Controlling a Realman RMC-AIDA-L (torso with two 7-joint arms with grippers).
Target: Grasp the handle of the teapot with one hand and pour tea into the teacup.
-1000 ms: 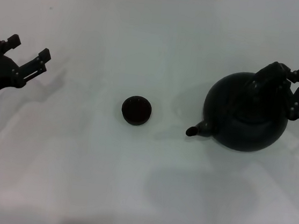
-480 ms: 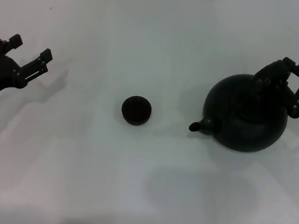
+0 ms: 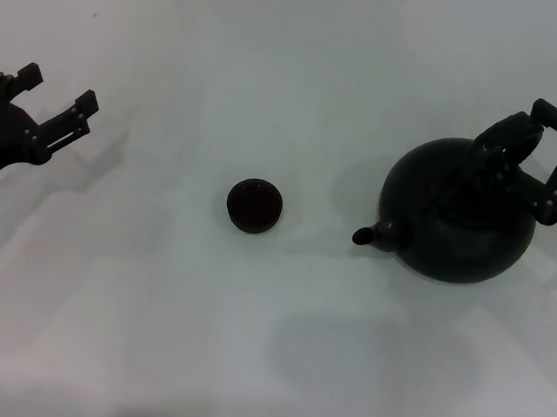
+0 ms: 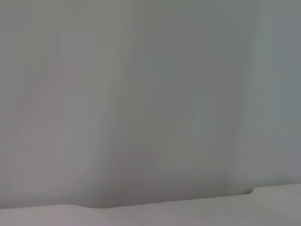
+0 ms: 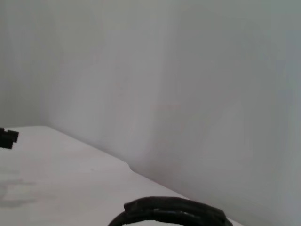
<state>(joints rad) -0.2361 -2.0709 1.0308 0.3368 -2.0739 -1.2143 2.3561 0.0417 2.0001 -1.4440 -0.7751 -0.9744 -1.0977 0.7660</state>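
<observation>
The black teapot (image 3: 458,224) sits on the white table at the right, with its spout (image 3: 364,236) pointing left toward the teacup. Its thick black handle (image 3: 507,142) arches over the top, and a piece of it shows in the right wrist view (image 5: 171,209). My right gripper (image 3: 538,153) is at the handle's right end, with its jaws spread around it and not closed. The small dark teacup (image 3: 254,206) stands alone in the middle of the table. My left gripper (image 3: 57,89) is open and empty at the far left, well away from both.
The white table (image 3: 263,348) stretches out in front. Its back edge, with a light wall behind it, runs along the top of the head view. The left wrist view shows only a plain pale surface.
My right gripper's upper finger has moved up and right, away from the handle. The teapot has levelled a little, and its spout tip has risen slightly. The left arm and the cup have not moved.
</observation>
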